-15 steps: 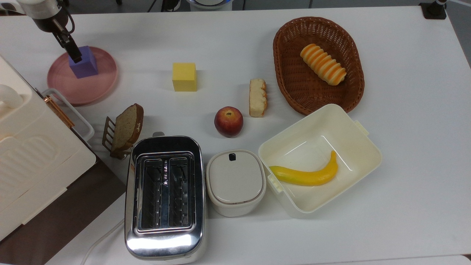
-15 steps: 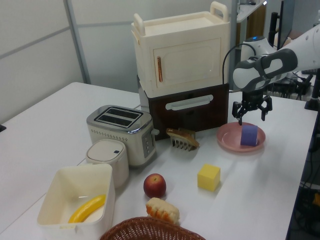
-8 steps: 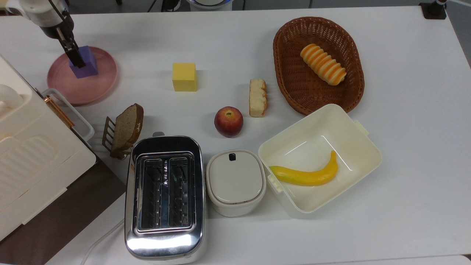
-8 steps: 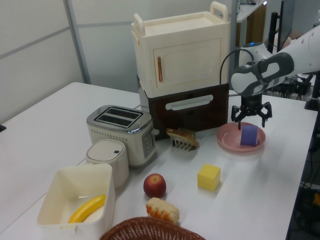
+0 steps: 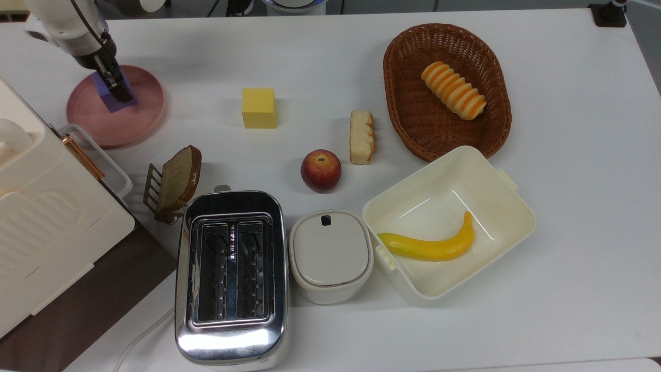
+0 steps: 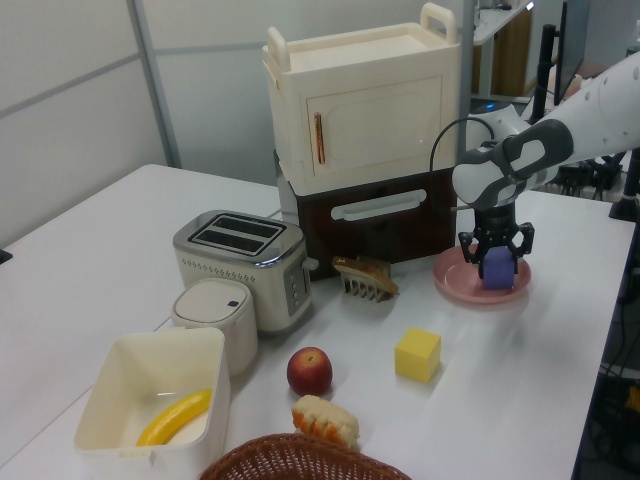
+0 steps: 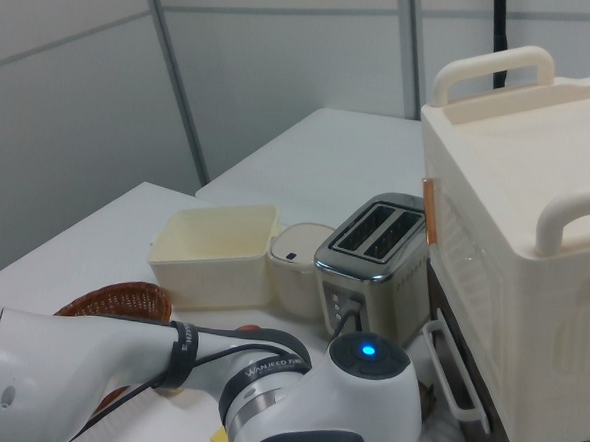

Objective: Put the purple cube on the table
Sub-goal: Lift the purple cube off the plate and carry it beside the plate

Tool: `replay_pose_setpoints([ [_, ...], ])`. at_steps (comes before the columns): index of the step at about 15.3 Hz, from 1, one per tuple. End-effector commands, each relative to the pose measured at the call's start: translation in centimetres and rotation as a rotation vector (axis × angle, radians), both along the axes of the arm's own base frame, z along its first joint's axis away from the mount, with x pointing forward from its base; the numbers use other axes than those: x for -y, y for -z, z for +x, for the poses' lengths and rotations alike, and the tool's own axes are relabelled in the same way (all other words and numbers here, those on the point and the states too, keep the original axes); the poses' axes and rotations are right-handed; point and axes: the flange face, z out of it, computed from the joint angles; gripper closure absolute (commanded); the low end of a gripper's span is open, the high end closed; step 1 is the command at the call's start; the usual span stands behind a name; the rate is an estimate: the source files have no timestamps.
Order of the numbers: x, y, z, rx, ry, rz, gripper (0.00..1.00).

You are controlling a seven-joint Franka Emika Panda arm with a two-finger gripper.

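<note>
While plated, purple cube (image 6: 498, 270) between fingers (image 6: 469, 256).

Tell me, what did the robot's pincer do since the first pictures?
The pincer came down from above the purple cube until its open fingers sit on either side of it. The cube has not moved from the pink plate. The yellow cube, apple and toaster stayed put.

Pale grey wall panels (image 6: 70, 110) standing behind, split by grey metal strips (image 7: 173, 83). Cream cabinet (image 6: 360, 105) with top handles sitting on dark brown base (image 6: 385, 215) at white tabletop's edge. Even, soft light falling across scene, glinting on chrome toaster (image 5: 231, 276). Dark post and cluttered desk showing at far right of left view.
</note>
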Motion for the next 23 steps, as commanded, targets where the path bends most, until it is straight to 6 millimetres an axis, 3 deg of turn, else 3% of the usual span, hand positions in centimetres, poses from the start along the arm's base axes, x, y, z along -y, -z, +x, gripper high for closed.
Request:
replay_pose_setpoints([
  [1,-0.2,-0.5,0.1,0.028,-0.027,-0.022,0.62],
  [3,-0.2,-0.9,0.1,0.034,-0.028,-0.024,0.61],
  [5,-0.7,-3.6,0.2,0.066,-0.057,-0.029,0.58],
  [6,-1.9,-4.5,0.8,0.072,-0.095,-0.028,0.57],
  [8,-6.8,-8.1,4.3,0.086,-0.223,-0.027,0.55],
  [10,-13.5,-9.8,7.5,0.093,-0.348,-0.021,0.55],
  [12,-16.9,-10.4,8.5,0.108,-0.409,-0.018,0.55],
  [14,-19.1,-10.3,9.0,0.108,-0.446,-0.012,0.55],
  [19,-21.3,-9.3,9.5,0.086,-0.495,-0.016,0.55],
  [23,-24.4,-9.1,10.0,0.074,-0.609,-0.018,0.55],
])
